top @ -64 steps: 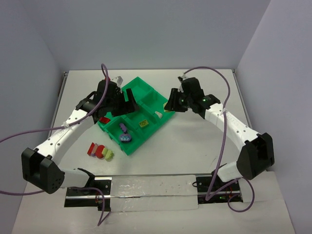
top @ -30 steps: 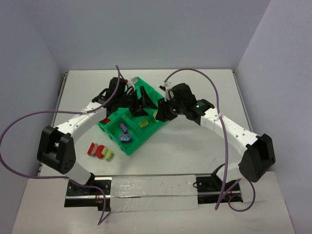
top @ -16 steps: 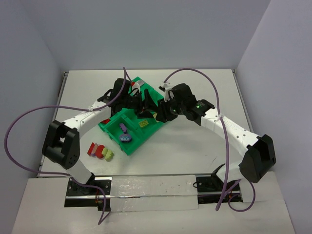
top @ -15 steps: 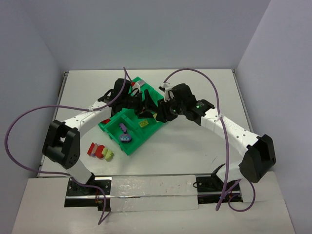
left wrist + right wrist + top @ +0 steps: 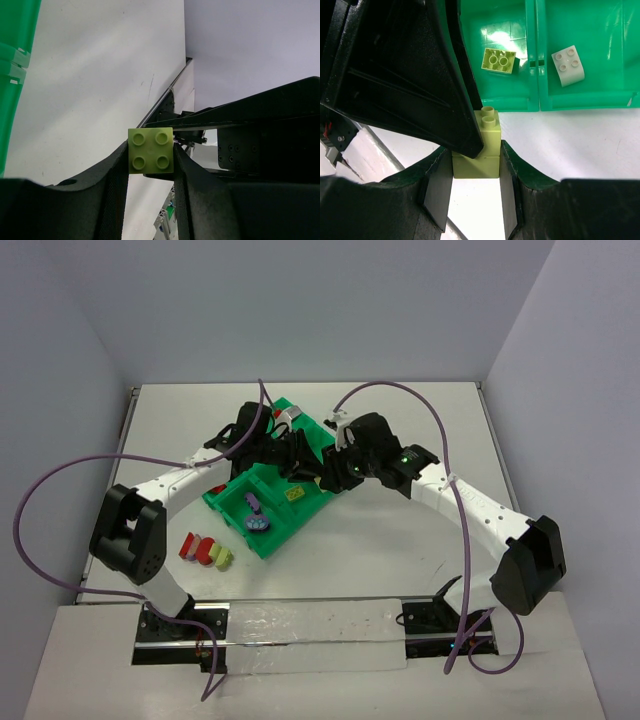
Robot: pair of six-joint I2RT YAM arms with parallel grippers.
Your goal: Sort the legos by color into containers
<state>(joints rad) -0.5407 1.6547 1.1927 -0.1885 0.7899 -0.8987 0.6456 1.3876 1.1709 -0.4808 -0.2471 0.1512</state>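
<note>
Top: left gripper [image 5: 298, 455] & right gripper [image 5: 333, 470] nearly meet over tray's [image 5: 283, 530] far-right part, so it's tight there. Table [image 5: 400, 540] open to the right & near side. Purple toy piece [image 5: 258, 521] in near bin. Brick row [image 5: 205, 550] on table, near-left of tray.
L wrist: fingers pinch 2x2 lime brick [image 5: 150, 150]; tray edge far left, bare table past it.
R wrist: fingers pinch lime stack [image 5: 476, 145] just off tray rim; black gripper body crowds upper left. Upturned lime brick [image 5: 499, 60] & white brick [image 5: 567, 65] in adjacent bins.
</note>
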